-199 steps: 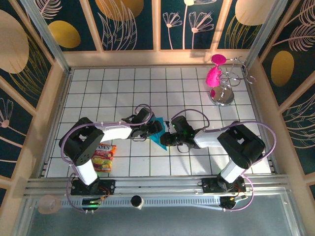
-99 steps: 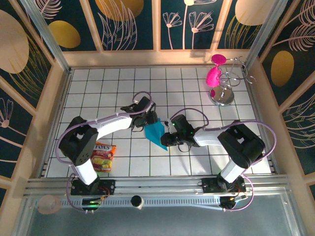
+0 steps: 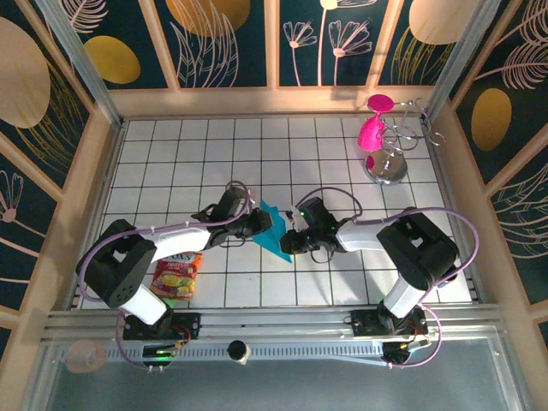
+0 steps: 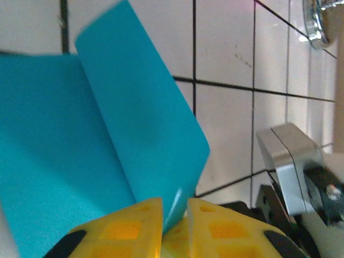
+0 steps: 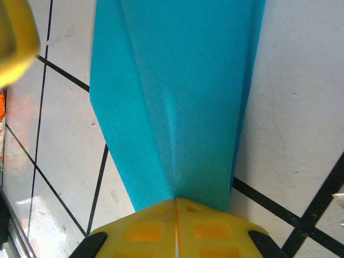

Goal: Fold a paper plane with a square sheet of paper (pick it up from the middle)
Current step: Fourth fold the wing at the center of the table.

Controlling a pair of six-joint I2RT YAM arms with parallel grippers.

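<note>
We have the paper plane (image 3: 272, 233) held by the right hand only, on the tiles. Left gripper (image 3: 257, 224) hovers over a raised flap and right gripper (image 3: 288, 243) clamps the creased end. The long axis runs straight ahead of the right gripper, and both arms are equally near.

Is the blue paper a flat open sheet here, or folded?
Folded. The blue paper shows a centre crease with overlapping layers in the right wrist view; a flap curls up in the left wrist view.
</note>
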